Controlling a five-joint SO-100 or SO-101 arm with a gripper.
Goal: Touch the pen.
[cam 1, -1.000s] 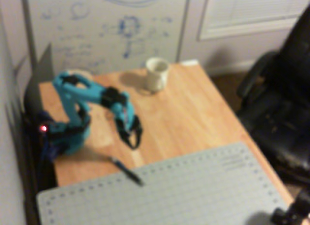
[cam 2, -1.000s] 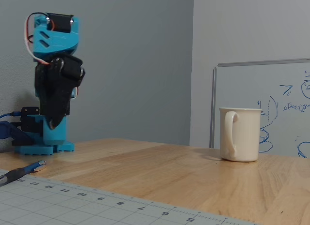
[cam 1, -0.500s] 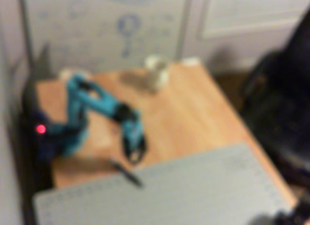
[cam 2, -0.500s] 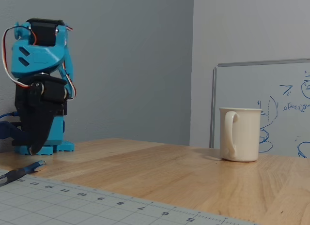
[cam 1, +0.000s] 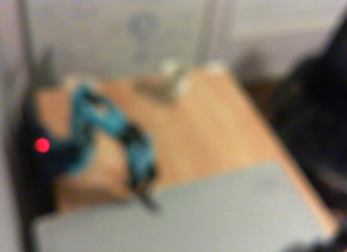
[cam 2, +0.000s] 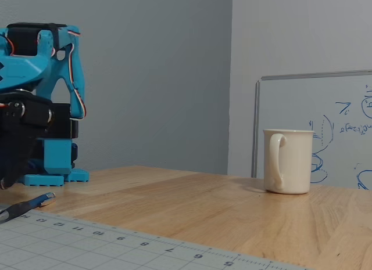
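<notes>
The pen (cam 2: 26, 206) is thin and dark with a bluish-grey end. In the fixed view it lies at the lower left, across the far edge of the grey mat. The teal arm (cam 2: 43, 78) stands behind it. My gripper (cam 2: 6, 178) is a black part cut off by the left edge, hanging just above the pen's left end; I cannot tell whether they touch. The overhead view is badly blurred. There the gripper (cam 1: 141, 182) points down at the mat's edge, with a dark streak, probably the pen (cam 1: 150, 202), just below it. The jaws are not discernible.
A cream mug (cam 2: 288, 161) stands upright on the wooden table (cam 2: 192, 200) at the right, far from the arm. A whiteboard (cam 2: 331, 125) leans on the wall behind it. A grey ruled cutting mat (cam 2: 116, 247) covers the table's near side (cam 1: 227, 214).
</notes>
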